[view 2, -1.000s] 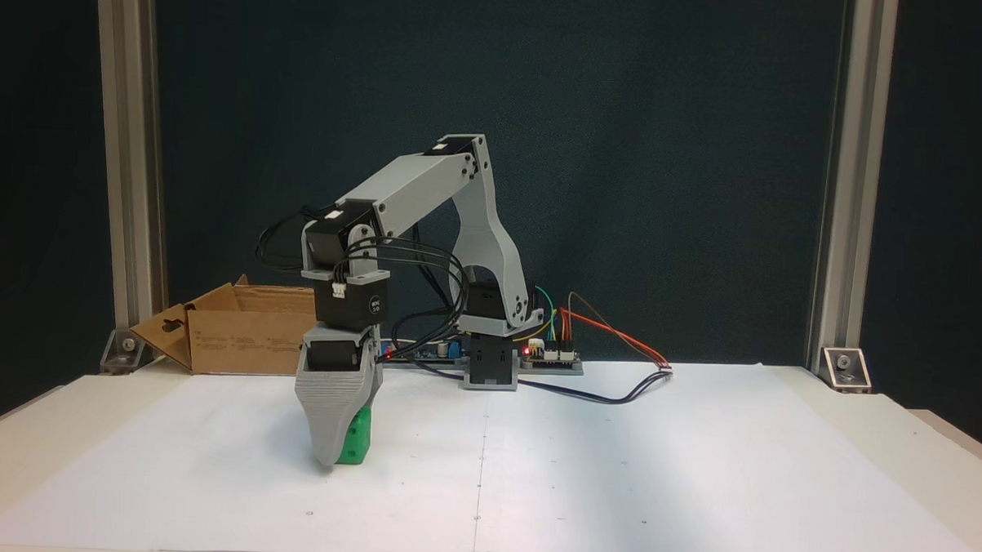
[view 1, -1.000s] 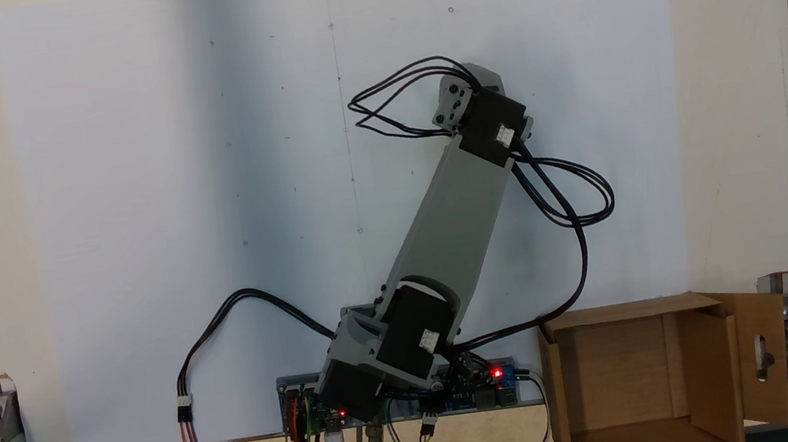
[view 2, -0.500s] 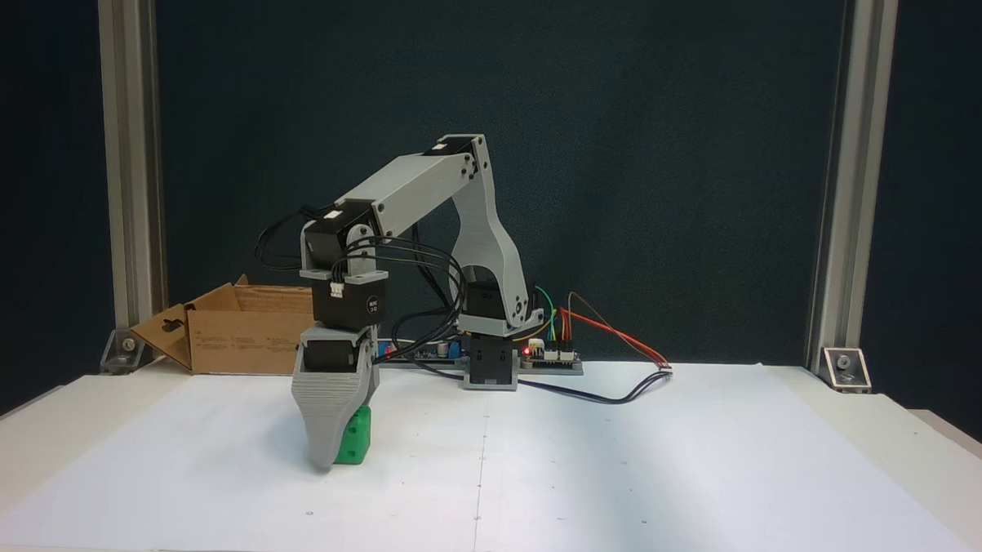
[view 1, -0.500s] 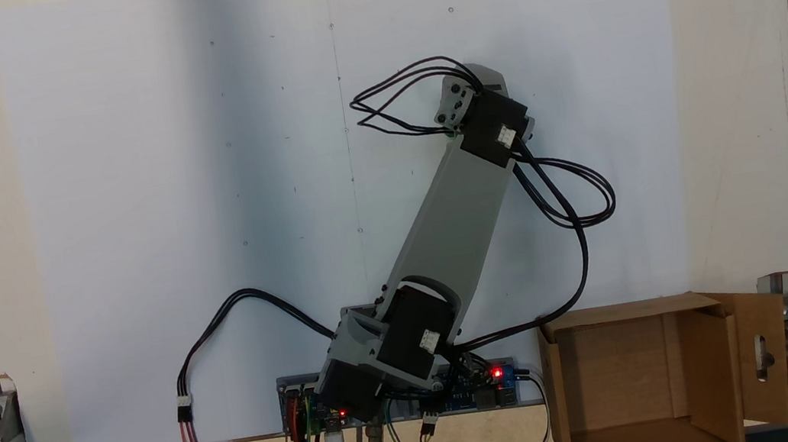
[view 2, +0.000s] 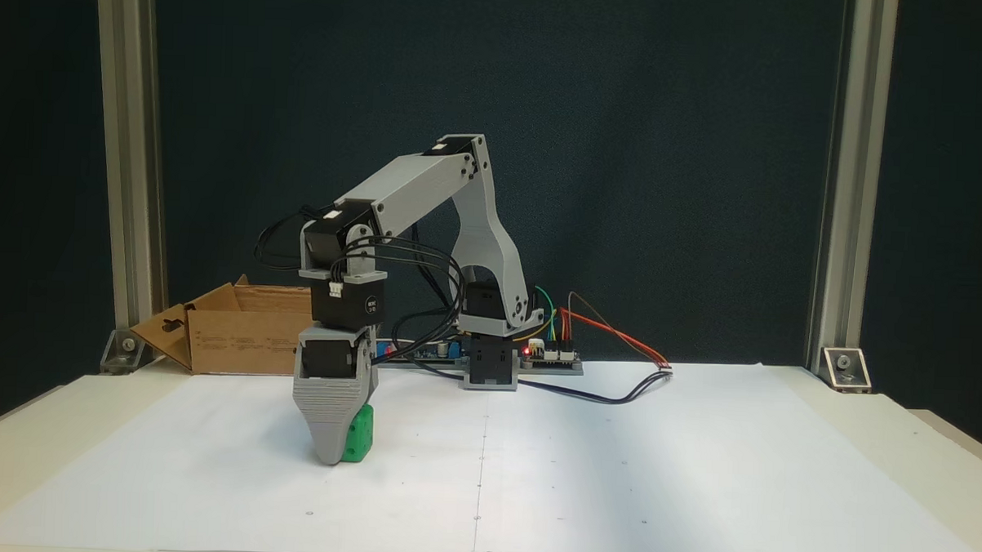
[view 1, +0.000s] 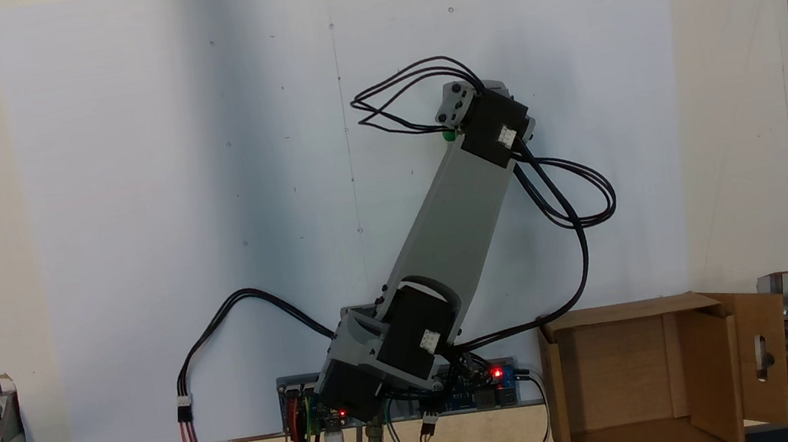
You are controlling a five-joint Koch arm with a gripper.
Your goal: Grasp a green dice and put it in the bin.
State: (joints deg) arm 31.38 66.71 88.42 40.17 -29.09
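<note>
One step is nearly done: gripper [view 2: 339,454] surrounds the green dice [view 2: 360,436] on the desk [view 2: 696,479], grip unclear; cardboard bin [view 2: 235,341] waits at ten o'clock.

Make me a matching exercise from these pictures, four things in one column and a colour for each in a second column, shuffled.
Things:
1. green dice
2. bin
3. paper sheet
4. gripper

Colours:
A. white
B. grey
C. bright green
D. brown

Pairs: 1-C, 2-D, 3-A, 4-B
</note>
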